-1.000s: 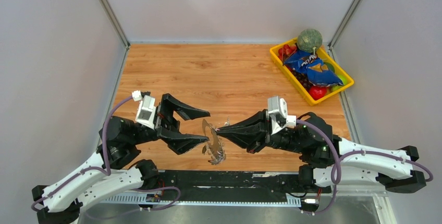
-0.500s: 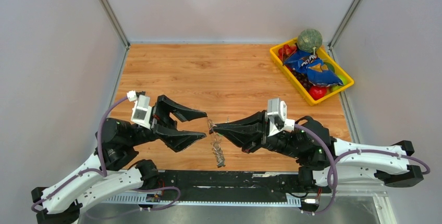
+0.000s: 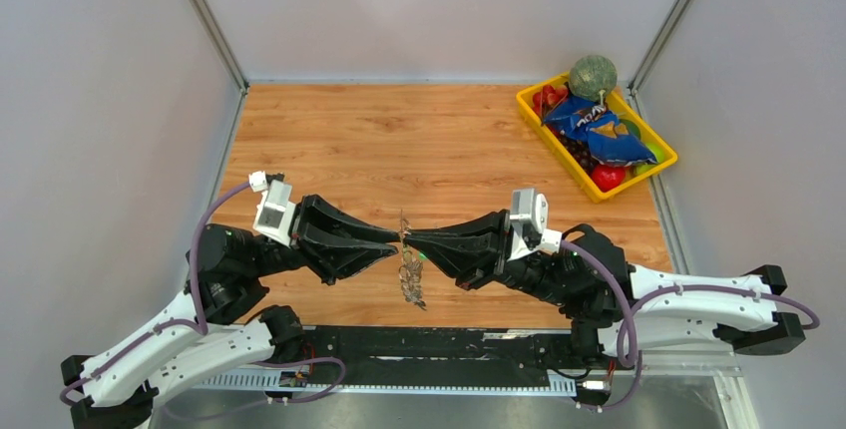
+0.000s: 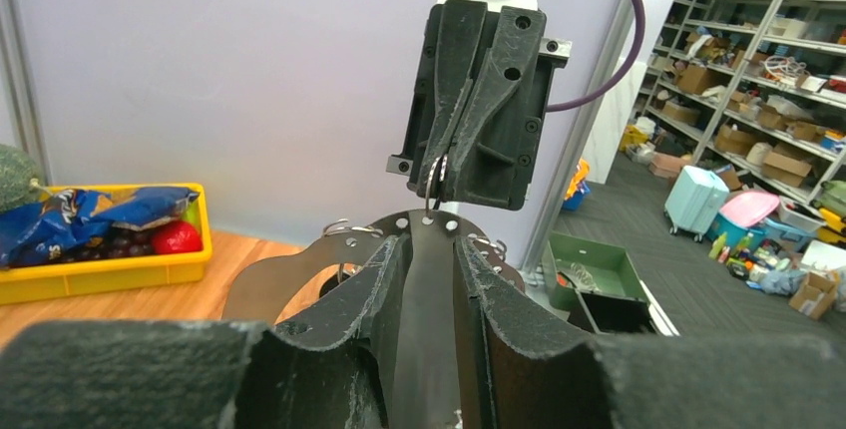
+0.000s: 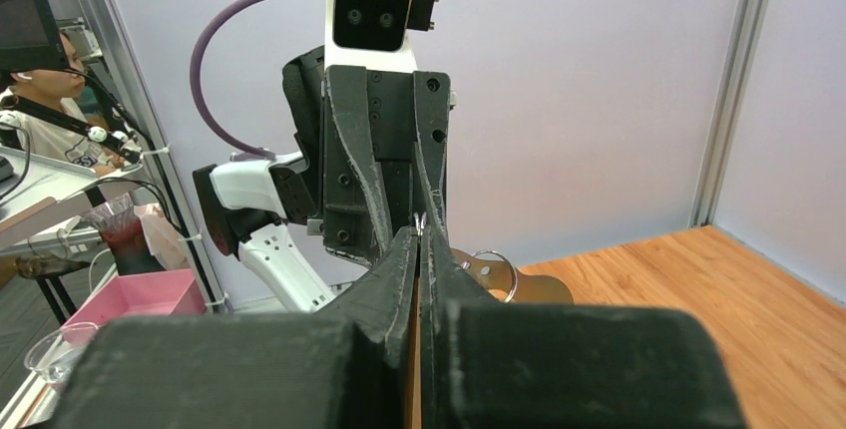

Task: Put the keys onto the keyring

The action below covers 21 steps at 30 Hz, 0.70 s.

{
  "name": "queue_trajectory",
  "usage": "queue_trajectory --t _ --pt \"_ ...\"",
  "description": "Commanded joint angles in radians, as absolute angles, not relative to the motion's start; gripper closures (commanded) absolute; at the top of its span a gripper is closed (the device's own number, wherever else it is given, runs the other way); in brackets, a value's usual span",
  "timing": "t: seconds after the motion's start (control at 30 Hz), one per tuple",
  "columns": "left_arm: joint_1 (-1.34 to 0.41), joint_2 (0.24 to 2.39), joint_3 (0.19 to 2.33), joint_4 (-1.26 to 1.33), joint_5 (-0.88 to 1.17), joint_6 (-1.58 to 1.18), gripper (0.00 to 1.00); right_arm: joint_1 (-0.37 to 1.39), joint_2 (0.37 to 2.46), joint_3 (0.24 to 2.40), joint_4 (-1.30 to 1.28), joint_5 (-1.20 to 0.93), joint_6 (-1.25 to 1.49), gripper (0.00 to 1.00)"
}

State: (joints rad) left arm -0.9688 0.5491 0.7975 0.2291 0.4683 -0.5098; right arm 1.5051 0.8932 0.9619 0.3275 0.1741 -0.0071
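Here, right end effector (image 3: 408,236) pinches one keyring (image 3: 409,277); left end effector (image 3: 395,242): grip unclear.

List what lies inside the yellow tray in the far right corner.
In the yellow tray: a blue snack bag, a green ball, red fruit, dark grapes. Whatever lies beneath the bag is covered.

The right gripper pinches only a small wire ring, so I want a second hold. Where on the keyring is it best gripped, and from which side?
Probably the keyring's bare flat band beside its three holes, coming level from the left, opposite the right gripper holding the wire ring. That band lies between the left gripper's fingers; the small rings hang off the rim beside it.
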Motion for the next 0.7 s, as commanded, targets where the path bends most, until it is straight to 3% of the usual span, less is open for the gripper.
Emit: queue_trajectory --t 0.0,0.27,0.67 --pt "-0.970 0.549 0.813 0.281 0.498 -0.524 0.67 1.515 0.903 0.979 0.418 0.189 -0.033 1.00" --pt "-0.969 0.540 0.814 0.290 0.499 -0.516 0.57 1.516 0.911 0.978 0.422 0.183 -0.031 1.00" --pt "-0.969 0.538 0.816 0.280 0.471 -0.497 0.52 1.518 0.920 0.981 0.423 0.146 -0.014 1.00"
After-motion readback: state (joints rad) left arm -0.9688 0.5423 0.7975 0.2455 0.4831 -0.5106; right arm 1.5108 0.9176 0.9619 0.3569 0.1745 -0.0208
